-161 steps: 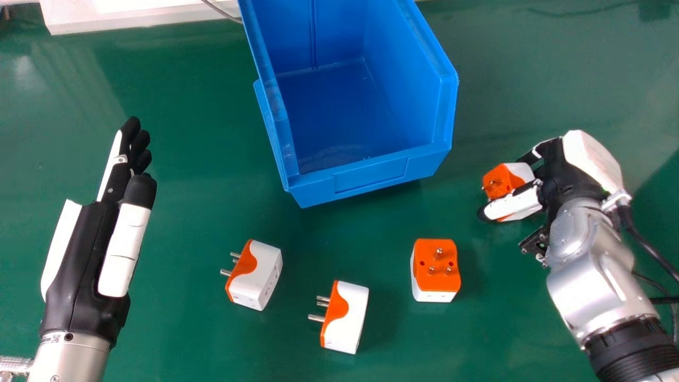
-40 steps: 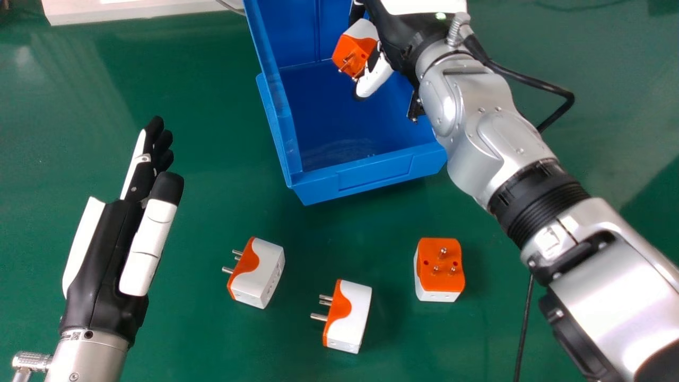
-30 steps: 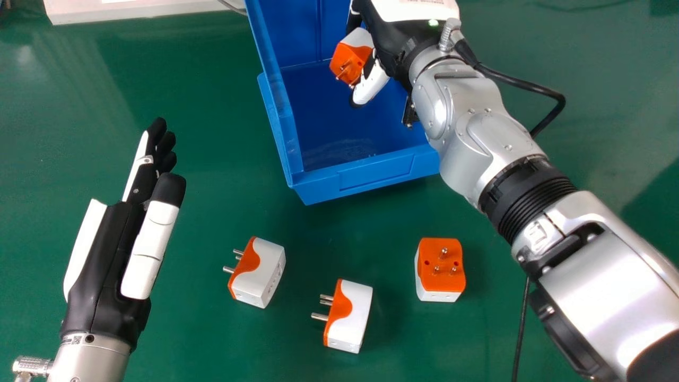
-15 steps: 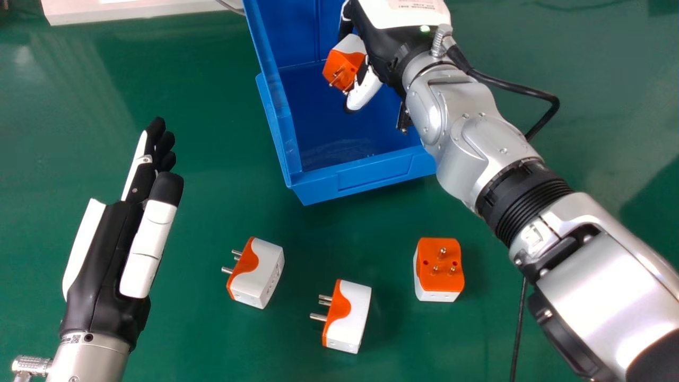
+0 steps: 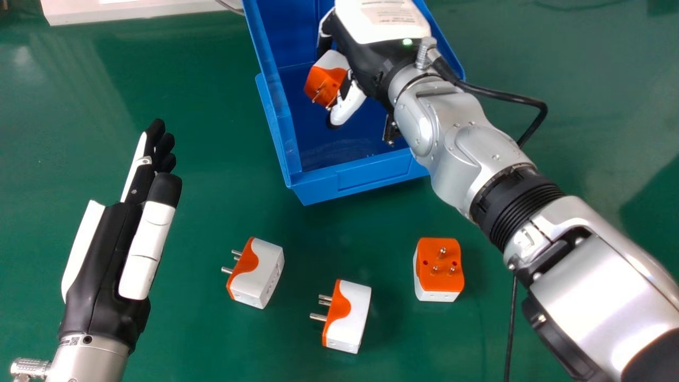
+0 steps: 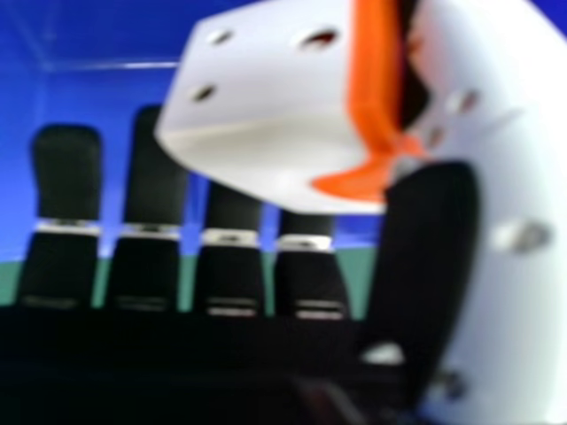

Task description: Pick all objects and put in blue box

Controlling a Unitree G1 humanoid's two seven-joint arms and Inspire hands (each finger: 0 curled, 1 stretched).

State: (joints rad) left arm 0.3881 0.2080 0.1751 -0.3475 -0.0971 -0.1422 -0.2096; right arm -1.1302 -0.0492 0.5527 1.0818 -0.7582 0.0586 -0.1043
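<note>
The white-and-orange plastic plug adapter (image 5: 325,85) sits on the left side of the right hand (image 5: 368,61), between the side walls of the blue plastic box (image 5: 371,174), prongs slanting toward the robot. Thumb and fingers clamp it. It looks positioned for release, though its height above the box floor is unclear. The silver right forearm (image 5: 467,148) slants across the box's near right corner; the left hand (image 5: 101,260), fingers straight, is outside, left of the box.

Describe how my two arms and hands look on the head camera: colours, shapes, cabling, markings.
The left hand and right hand are black with white shells; the left has black fingertips. Both forearms are silver, the right with rounded casings and a ribbed black ring. A black cable runs from the right wrist, near a small green light and a printed label.
</note>
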